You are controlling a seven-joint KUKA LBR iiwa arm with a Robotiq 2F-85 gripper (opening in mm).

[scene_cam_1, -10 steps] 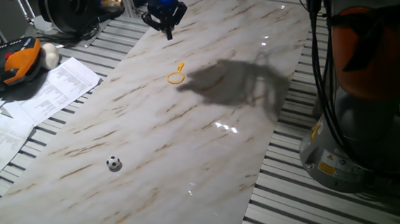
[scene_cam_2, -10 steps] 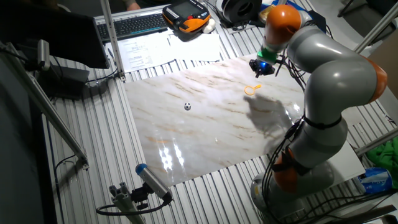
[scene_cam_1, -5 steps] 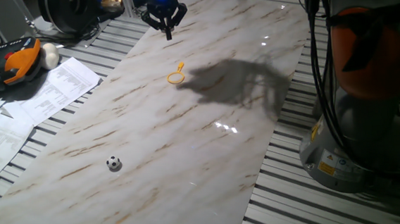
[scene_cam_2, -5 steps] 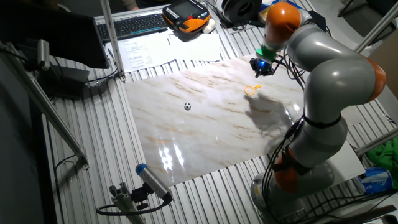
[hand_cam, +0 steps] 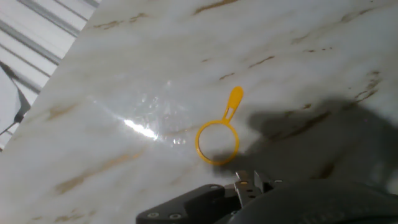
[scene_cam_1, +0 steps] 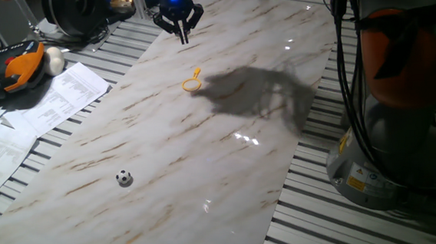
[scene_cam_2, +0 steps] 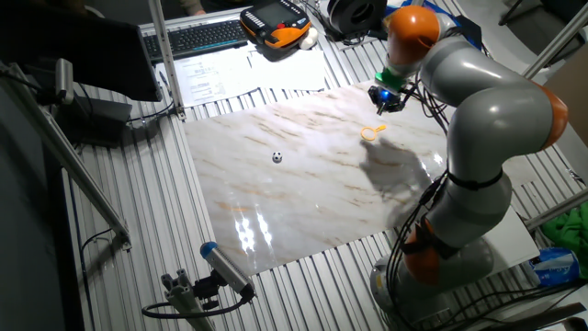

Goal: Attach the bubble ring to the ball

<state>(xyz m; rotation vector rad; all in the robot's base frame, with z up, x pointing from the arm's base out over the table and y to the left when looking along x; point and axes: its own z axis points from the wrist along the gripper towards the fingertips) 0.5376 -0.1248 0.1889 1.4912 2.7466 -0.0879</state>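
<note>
One gripper [scene_cam_1: 182, 34], fingers drawn narrow and holding nothing, is hovering above the marble worktop [scene_cam_1: 228, 152]. Bubble ring [hand_cam: 219, 138] is lying flat just below it, apart. Ball [scene_cam_1: 123, 177] is sitting well away, across the worktop.

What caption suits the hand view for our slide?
Yellow ring lies flat on the marble board, just ahead of the tool.

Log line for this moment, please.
phase: approach | gripper: above marble board, empty | bubble ring: flat on board, untouched | soccer ball: far from ring, free | attached: no
</note>
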